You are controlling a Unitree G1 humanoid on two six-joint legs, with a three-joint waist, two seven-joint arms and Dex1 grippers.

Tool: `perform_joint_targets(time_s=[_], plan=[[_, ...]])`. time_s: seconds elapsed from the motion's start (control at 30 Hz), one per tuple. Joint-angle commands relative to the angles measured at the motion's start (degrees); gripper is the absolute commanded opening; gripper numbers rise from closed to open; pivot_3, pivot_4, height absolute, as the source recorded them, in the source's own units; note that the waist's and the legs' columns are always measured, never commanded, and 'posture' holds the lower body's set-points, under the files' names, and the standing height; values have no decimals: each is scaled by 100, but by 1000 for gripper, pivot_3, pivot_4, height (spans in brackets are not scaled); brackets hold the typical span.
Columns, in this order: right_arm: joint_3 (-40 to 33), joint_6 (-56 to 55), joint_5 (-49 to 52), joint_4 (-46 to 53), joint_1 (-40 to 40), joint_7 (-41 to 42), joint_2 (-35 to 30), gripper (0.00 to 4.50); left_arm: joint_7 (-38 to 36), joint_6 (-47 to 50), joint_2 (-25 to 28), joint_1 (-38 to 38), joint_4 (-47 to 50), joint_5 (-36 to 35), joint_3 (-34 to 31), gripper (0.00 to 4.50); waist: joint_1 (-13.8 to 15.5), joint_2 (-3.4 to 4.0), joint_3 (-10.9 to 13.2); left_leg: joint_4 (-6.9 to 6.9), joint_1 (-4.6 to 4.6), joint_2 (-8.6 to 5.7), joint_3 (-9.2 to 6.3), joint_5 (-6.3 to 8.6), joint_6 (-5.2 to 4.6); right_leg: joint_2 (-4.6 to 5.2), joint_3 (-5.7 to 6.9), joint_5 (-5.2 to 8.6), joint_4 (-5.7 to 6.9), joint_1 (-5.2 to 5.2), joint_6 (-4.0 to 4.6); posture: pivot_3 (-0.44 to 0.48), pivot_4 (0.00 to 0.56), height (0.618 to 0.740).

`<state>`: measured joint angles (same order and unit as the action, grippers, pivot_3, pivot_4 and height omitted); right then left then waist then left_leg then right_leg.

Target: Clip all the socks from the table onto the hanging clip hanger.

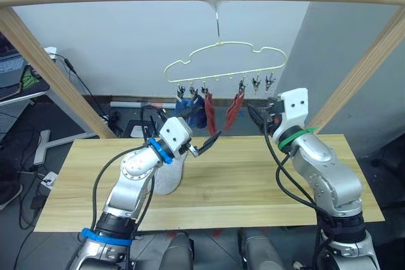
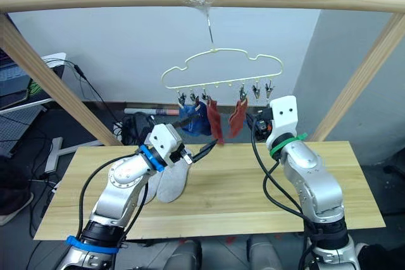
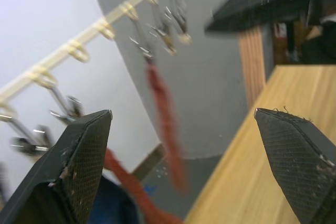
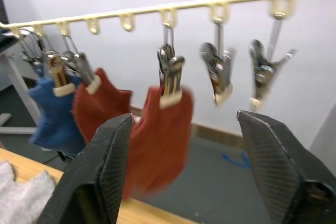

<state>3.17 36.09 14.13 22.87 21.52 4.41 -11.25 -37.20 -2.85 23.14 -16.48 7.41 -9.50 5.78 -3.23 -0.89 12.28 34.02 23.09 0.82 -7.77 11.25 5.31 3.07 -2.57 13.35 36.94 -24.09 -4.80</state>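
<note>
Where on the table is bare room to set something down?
The table is bare between the grey socks and the right arm, and along its left end. Crowded: under the clip hanger, where both open hands, left hand, right hand, meet the hanging socks.

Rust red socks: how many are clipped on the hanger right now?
2. One rust red sock hangs next to the blue sock; the other hangs further along the clip hanger, beside two empty clips.

My two arms are shining silver and round, with black cables looping beside them. My left arm is wearing blue bands, and my right arm is wearing a green one. Each wrist is carrying a white box. My fingers (image 3: 79,166) are black, pointy and bumpy.
</note>
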Motion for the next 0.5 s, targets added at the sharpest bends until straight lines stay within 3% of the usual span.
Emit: perform_joint_targets(time_s=[0.03, 0.5], plan=[[-20, -557, -320, -230, 99, -222, 219, 2129, 15, 274, 146, -43, 464, -201, -270, 4500, 17, 1, 1, 0, 0, 0, -1, 0, 0, 0, 1, 1, 0, 0, 3, 63, 201, 740], [-133, -1379, -799, -1444, 675, -287, 504, 2129, 191, 325, 121, -37, 648, -88, -252, 4500, 67, 2, 2, -2, -3, 0, 2, 0, 0, 0, -1, 13, 1, 0, 23, 63, 201, 740]])
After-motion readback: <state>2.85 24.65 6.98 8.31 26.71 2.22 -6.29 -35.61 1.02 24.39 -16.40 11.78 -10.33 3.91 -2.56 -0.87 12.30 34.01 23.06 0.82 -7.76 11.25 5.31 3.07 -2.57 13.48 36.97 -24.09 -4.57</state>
